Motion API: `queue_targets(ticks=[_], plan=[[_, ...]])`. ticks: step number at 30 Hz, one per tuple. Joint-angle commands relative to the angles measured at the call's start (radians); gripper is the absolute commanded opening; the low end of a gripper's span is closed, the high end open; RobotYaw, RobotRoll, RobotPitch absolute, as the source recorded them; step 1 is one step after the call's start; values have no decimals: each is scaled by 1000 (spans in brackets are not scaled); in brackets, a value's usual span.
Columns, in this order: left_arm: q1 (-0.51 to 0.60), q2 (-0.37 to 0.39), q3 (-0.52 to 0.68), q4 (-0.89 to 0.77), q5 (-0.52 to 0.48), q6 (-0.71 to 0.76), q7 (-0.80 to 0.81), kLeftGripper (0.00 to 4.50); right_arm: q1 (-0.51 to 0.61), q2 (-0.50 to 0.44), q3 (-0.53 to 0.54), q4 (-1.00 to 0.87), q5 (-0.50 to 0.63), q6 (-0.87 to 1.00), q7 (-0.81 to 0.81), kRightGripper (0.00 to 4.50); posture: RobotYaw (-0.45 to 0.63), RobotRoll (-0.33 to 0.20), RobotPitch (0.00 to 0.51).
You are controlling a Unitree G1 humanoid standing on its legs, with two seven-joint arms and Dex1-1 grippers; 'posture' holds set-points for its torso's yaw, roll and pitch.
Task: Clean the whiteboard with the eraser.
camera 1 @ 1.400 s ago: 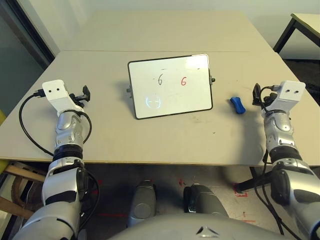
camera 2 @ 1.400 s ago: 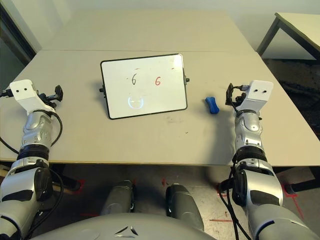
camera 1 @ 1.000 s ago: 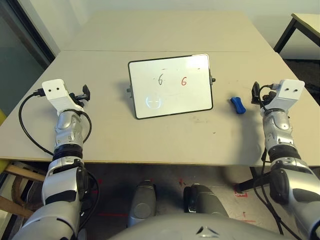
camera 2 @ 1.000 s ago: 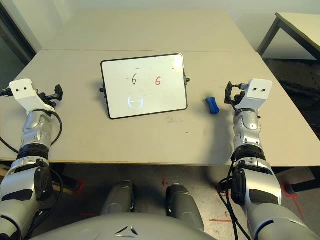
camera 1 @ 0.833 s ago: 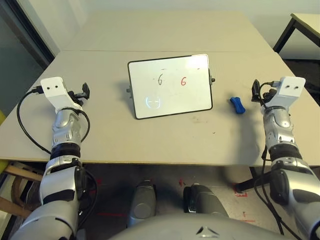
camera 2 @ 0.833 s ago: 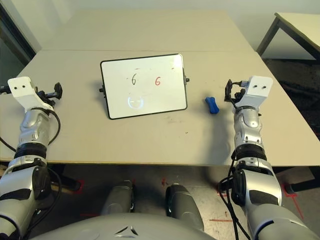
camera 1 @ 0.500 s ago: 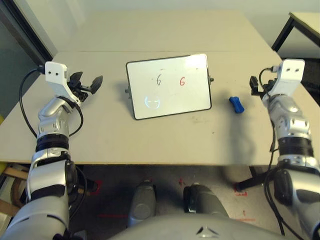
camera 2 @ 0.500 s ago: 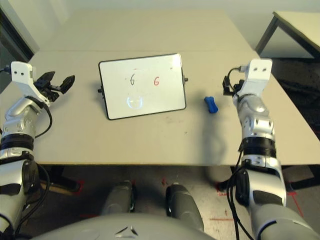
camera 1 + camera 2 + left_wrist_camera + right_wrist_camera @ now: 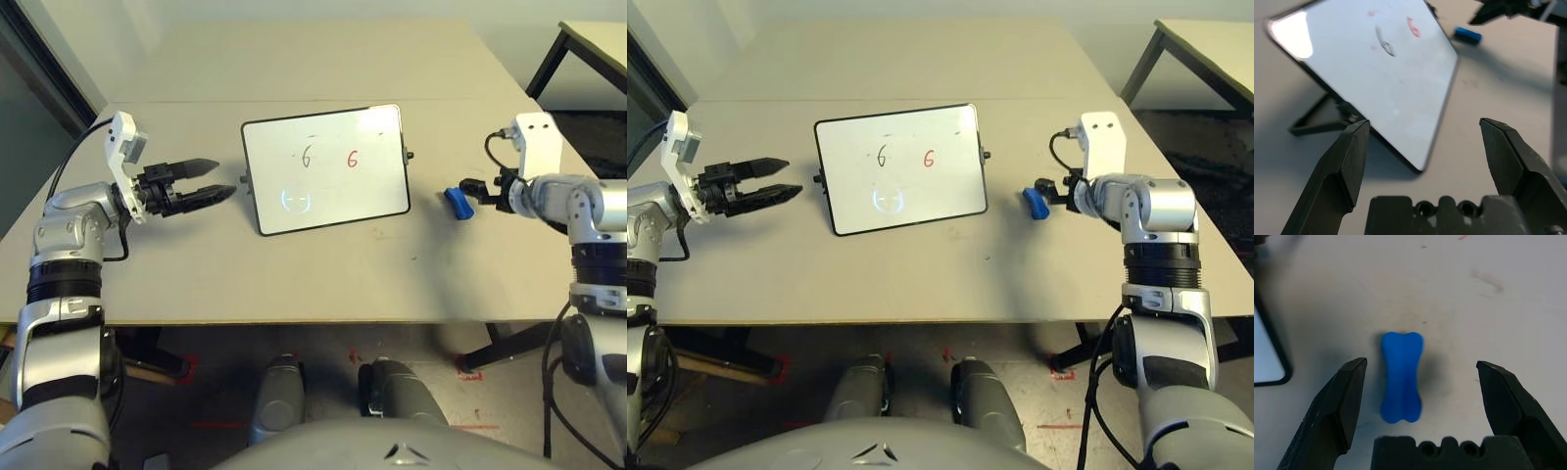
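Whiteboard (image 9: 326, 168) sits propped mid-table (image 9: 294, 274), black and red marks on it. Blue eraser (image 9: 1401, 376) lies toward the right edge; the right wrist view shows it between the wide-open right gripper (image 9: 1420, 374), untouched. Left gripper (image 9: 201, 181) gapes too, pointing at the board's left edge.

The whiteboard (image 9: 326, 168) is glossy white with a thin black frame, one black scribble and one red one on it. Bright blue eraser (image 9: 1401, 376) sits on a pale beige table (image 9: 323, 264), between the right gripper's (image 9: 1420, 374) black fingers.
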Motion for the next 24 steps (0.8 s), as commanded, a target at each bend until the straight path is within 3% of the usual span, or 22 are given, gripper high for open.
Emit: queue_targets(ticks=[1, 6, 13, 17, 24], plan=[[32, 27, -39, -52, 19, -11, -33, 4500, -10, -13, 36, 43, -24, 0, 18, 4462, 265, 0, 42], [55, 26, -38, -90, 8, -13, -27, 4500, -24, -17, 91, 102, -55, -24, 50, 4462, 280, 0, 41], [84, 17, -29, -128, -2, -17, -10, 4500, -54, 22, 75, 259, -76, -109, 53, 4306, 299, 0, 40], [96, 13, -24, -144, -7, -19, 0, 4500, -61, 30, 66, 304, -84, -132, 52, 3148, 307, 0, 41], [105, 16, -19, -150, -8, -26, 13, 4500, -51, -1, 121, 153, -85, -116, 129, 515, 304, 0, 43]])
